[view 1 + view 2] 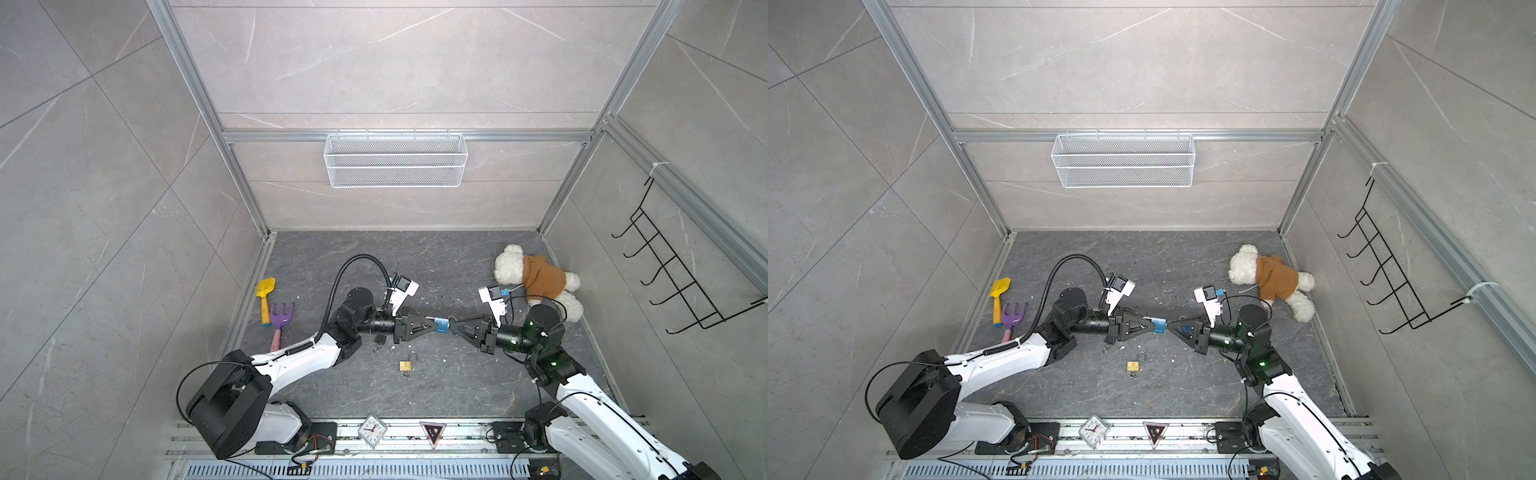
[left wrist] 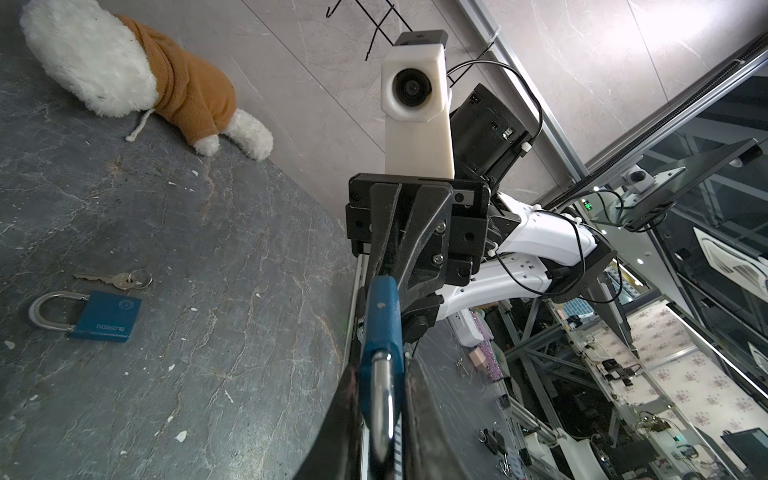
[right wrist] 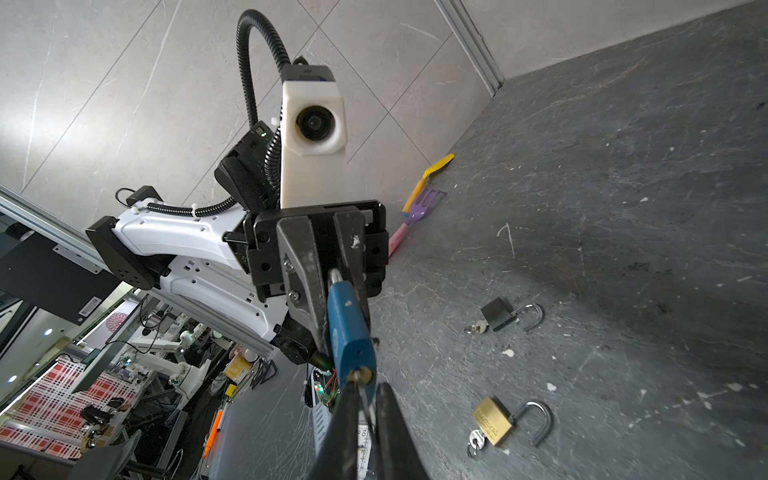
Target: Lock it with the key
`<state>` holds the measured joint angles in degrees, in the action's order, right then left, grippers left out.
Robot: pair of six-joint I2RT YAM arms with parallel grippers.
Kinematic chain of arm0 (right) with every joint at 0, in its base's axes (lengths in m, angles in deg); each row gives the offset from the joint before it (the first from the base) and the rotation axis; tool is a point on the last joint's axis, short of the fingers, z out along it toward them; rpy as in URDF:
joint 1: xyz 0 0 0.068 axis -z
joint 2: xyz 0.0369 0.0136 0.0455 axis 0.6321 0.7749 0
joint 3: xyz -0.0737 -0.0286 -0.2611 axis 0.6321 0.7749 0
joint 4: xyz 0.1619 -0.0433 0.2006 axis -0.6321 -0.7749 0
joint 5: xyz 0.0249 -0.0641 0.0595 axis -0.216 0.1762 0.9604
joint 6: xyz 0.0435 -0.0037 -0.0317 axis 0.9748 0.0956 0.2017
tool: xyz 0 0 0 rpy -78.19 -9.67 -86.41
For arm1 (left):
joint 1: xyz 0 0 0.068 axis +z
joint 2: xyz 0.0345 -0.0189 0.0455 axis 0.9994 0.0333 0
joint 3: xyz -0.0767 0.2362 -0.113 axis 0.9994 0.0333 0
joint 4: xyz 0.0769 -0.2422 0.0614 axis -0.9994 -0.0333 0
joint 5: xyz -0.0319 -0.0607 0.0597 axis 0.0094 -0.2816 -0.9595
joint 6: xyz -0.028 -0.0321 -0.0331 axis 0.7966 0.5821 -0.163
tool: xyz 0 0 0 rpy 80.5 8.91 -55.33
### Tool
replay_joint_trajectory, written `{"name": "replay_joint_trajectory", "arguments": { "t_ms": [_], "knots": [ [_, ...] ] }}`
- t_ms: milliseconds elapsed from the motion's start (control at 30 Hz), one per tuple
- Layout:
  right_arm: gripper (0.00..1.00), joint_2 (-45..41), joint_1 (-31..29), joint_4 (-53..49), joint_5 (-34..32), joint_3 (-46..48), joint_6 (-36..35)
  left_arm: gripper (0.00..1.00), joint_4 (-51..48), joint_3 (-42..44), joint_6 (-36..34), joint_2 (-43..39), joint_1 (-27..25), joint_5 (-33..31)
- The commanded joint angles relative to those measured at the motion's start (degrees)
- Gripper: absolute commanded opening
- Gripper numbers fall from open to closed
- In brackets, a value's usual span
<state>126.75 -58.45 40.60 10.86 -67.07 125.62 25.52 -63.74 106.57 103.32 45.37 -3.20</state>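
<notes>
Lock [image 1: 442, 326] hung off the floor [image 1: 374, 257] dead centre in both top views, pinched between the two arms: left gripper [image 1: 435, 324] on its left side, right gripper [image 1: 453, 323] on its right, tips nearly meeting. From up there the key was too small to make out. Right wrist view sorted that out: key [image 3: 365, 392] sat in the keyhole at the base of the blue body, low in the frame, and the right fingers [image 3: 397, 428] were squeezed together on it. Left wrist view showed the opposite end, left fingers [image 2: 426, 424] clamped tight on the lock either side of where the silver shackle came out. Couldn't tell if the shackle was clicked home.

Left wrist view also caught a second blue lock [image 2: 104, 318] lying flat at lower left of the frame with a loose key [image 2: 114, 279] just beside it; I couldn't find either one in the top views. Right wrist view had a black lock [image 3: 498, 312] and a brass lock [image 3: 491, 419] at lower right, both with shackles swung open and a key at the base. Top views showed the brass one in the open below the grippers, the black one half tucked under the left wrist.

Basket [image 1: 395, 160] hung on the back rail, upper middle, well apart from all this. Bear [image 1: 540, 280] lay at right behind the right arm, shovel [image 1: 264, 291] and rake [image 1: 281, 311] at left by the wall, clock [image 1: 372, 430] on the front rail at the bottom.
</notes>
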Motion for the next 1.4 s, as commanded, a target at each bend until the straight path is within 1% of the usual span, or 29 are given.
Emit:
{"name": "replay_joint_trajectory", "arguments": {
  "t_ms": [0, 100, 333, 767, 1367],
  "knots": [
    [0.06, -0.04, 0.04, 3.13, 1.39, 0.83, 0.61, 0.00, 4.05, -1.23, -0.13, 0.24, 0.27, 0.99],
    [0.00, 0.35, 0.07, 3.67, 1.70, 0.95, 0.80, 0.00, 4.05, -1.27, -0.14, 0.51, 0.35, 0.94],
    [0.00, 0.69, 0.07, 4.46, 1.94, 1.21, 0.75, 0.00, 4.28, -1.10, 0.19, 0.51, 0.93, 0.75],
    [0.00, 0.20, 0.08, 4.83, 1.13, 1.66, 0.12, 0.00, 9.96, 1.25, 4.07, 0.52, 4.02, 2.25],
    [0.00, -0.95, 0.17, 3.39, 0.08, 1.66, -0.52, 0.00, 9.22, 2.98, 3.65, -1.95, 5.84, 3.20]
  ]
}}
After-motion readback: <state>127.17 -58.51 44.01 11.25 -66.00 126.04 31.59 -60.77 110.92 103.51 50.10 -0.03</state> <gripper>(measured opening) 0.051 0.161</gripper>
